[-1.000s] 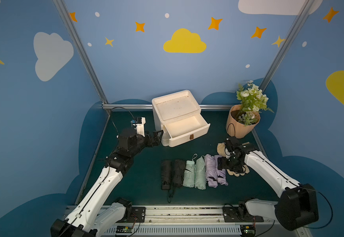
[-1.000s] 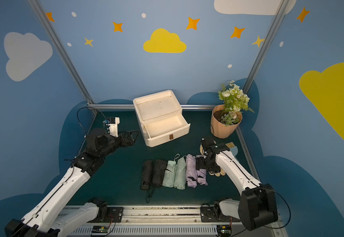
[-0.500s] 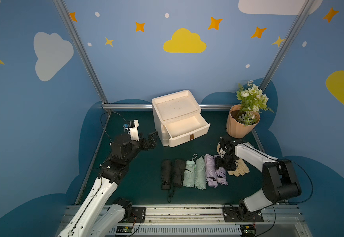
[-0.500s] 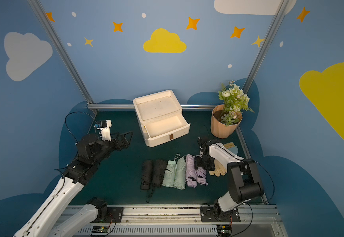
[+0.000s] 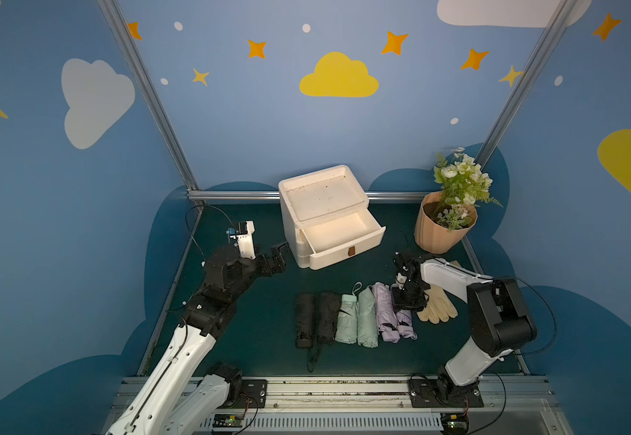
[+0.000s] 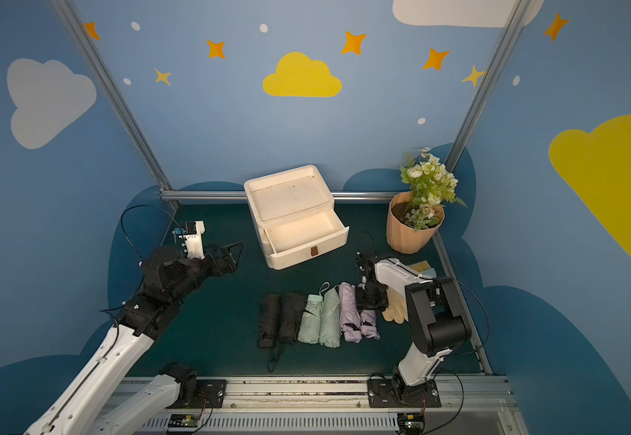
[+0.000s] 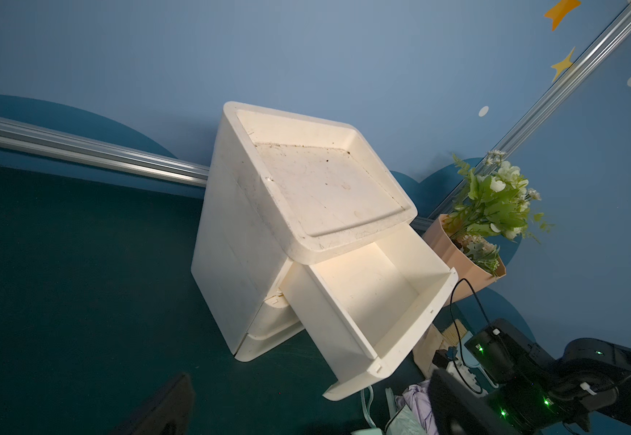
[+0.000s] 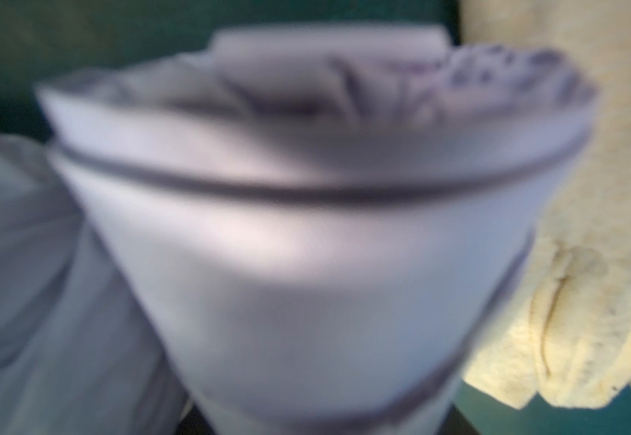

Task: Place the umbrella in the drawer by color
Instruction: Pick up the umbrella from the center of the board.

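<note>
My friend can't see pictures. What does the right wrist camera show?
A blurry, very close lilac folded umbrella fills most of the picture. A cream glove lies beside it on the dark green table.

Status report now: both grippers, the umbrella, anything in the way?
Left gripper open, empty. Right gripper on outer purple umbrella, grip unclear. Top drawer open, empty. Glove beside that umbrella.

A potted flower plant (image 5: 442, 235) stands behind cream gloves (image 5: 439, 309).
</note>
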`<state>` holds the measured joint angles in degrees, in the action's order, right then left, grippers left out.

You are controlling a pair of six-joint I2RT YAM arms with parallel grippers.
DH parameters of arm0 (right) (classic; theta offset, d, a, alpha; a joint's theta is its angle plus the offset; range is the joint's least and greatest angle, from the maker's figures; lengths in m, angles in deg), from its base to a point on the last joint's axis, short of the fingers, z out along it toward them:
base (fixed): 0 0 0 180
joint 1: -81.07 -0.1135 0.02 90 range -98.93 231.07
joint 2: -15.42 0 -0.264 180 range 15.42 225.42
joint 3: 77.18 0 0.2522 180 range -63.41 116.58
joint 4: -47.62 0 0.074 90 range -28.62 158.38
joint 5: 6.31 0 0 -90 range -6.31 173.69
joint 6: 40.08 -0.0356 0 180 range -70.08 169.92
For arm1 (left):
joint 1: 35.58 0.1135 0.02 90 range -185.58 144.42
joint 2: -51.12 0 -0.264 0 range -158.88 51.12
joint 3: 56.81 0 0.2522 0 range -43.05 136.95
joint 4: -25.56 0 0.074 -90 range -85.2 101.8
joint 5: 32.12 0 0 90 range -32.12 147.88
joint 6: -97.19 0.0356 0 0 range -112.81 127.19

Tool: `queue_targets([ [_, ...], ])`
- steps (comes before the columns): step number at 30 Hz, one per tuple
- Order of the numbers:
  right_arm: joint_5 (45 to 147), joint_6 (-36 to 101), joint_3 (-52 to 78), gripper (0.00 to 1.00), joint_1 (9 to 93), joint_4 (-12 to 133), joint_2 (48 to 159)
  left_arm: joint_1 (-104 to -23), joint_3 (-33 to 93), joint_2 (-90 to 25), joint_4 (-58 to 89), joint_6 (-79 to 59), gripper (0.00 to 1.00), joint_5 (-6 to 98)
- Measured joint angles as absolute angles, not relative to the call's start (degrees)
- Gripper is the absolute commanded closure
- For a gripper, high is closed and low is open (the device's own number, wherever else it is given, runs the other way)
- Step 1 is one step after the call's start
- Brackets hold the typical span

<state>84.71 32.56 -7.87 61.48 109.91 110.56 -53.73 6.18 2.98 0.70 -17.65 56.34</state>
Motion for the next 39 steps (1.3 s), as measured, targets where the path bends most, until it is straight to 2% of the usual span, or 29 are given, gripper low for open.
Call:
queue_targets([
  [5, 84.56, 32.6, -10.16, 0.55, 62.15, 109.37, 100.7, -53.75, 6.18, 2.8, 1.45, -17.38, 0.0, 54.64],
  [11, 87.33, 33.72, -10.18, 0.56, 62.52, 108.49, 82.62, -54.98, 6.18, 1.41, 3.52, -17.73, 0.01, 50.03],
  [19, 97.65, 30.61, -13.53, 0.56, 58.63, 91.03, 62.21, -65.82, 9.05, -5.59, 7.63, -18.98, 0.01, 48.23],
  [23, 100.45, 28.6, -14.75, 0.57, 54.59, 82.29, 60.11, -73.03, 13.22, -11.4, 10.67, -19.22, 0.01, 48.5],
  [29, 98.57, 28.54, -15.08, 0.57, 48.16, 77.17, 61.44, -81.55, 23.03, -20.98, 12.11, -18.7, 0.01, 49.94],
  [39, 93.65, 31.03, -15.12, 0.57, 41.8, 74.83, 62.93, -88.05, 31.54, -30.81, 12.09, -16.79, 0.04, 50.7],
])
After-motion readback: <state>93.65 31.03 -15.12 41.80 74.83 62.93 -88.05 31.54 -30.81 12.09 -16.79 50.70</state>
